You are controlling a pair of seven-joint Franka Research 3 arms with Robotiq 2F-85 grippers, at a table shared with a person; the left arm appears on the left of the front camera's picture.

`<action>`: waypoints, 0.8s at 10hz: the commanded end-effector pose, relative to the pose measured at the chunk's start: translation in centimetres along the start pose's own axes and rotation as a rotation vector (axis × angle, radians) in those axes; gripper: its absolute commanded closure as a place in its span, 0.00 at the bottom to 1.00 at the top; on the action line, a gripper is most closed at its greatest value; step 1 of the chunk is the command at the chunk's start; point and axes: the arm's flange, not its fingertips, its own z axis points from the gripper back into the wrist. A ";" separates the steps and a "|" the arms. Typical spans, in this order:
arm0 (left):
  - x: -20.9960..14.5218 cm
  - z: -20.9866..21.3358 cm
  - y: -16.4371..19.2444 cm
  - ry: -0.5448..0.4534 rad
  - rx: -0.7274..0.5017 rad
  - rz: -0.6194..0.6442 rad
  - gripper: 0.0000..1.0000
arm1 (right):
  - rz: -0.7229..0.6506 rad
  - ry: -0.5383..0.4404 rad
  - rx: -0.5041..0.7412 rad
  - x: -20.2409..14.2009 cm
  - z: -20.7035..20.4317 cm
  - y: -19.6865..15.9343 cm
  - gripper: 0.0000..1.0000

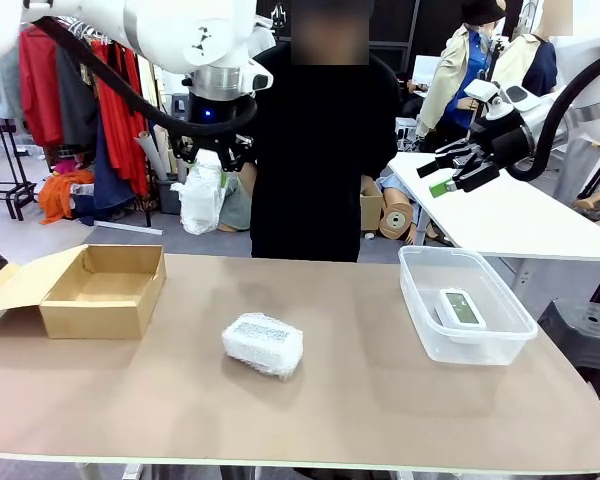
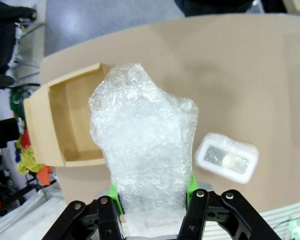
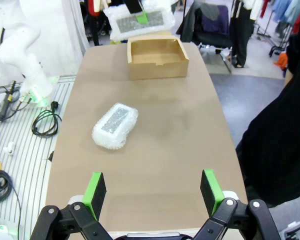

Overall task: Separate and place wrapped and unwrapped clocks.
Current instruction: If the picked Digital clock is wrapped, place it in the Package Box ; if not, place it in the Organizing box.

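The wrapped clock (image 1: 202,190) in the air is a lumpy bundle of white, glossy bubble wrap. It hangs below the left gripper (image 1: 212,158), high over the far left of the table (image 1: 360,420), with its long axis roughly upright. In the left wrist view the bundle (image 2: 145,150) runs straight out from between the green pads (image 2: 114,192), narrow at the grip and broader and ragged at its free end. The left gripper (image 2: 152,187) is clamped on this bundle, its pads pressing into the wrap on both sides.

A second wrapped clock (image 1: 264,345) lies flat near the middle of the table, a rounded pillow-like block. Its long axis runs mostly left to right across the table, slightly slanted. A grey rectangular face shows dimly through its wrap in the right wrist view (image 3: 115,125).

The bare clock (image 1: 460,308) is a smooth white rectangle with rounded corners and a grey-green screen facing up. It lies flat in a clear plastic tub (image 1: 412,295) on the right side of the table, long axis running roughly from near edge to far edge.

An open brown cardboard box (image 1: 105,290), rectangular with one flap folded out to the left, stands on the left side of the table.

The right gripper (image 1: 442,172) is raised beyond the tub, its fingers spread wide and holding nothing, with bare table between its pads (image 3: 95,192).

A person (image 1: 320,150) in black stands at the far edge.
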 end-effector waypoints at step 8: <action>-5.3 -4.7 16.0 0.016 0.115 -0.106 1.00 | 0.008 0.000 -0.002 0.1 0.1 0.1 0.00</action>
